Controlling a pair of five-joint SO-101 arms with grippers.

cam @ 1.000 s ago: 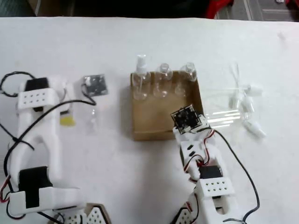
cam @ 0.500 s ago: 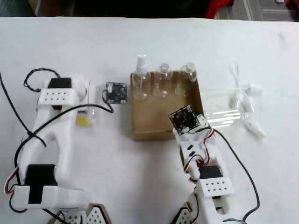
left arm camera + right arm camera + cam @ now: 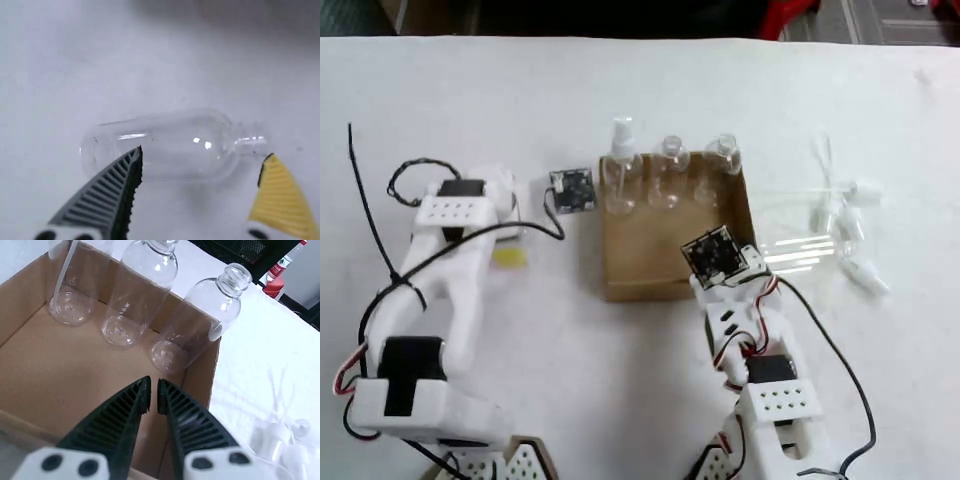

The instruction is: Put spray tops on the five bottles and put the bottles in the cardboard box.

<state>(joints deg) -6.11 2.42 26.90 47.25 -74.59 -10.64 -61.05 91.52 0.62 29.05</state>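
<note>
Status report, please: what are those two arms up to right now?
Left gripper open at an uncapped bottle lying on the table. Right gripper shut, empty, above the cardboard box. Three bottles stand inside, one with spray top. No obstruction seen.

Bottle: we see one clear bottle (image 3: 165,145) lying on its side, its neck bare, with no spray top
Desk: we find it white (image 3: 75,65), with the bottle resting on it
Left pincer: we see it (image 3: 202,157) spread wide; the dark ribbed finger (image 3: 112,190) overlaps the bottle's base end, and the yellow finger (image 3: 277,195) is just beside the neck
</note>
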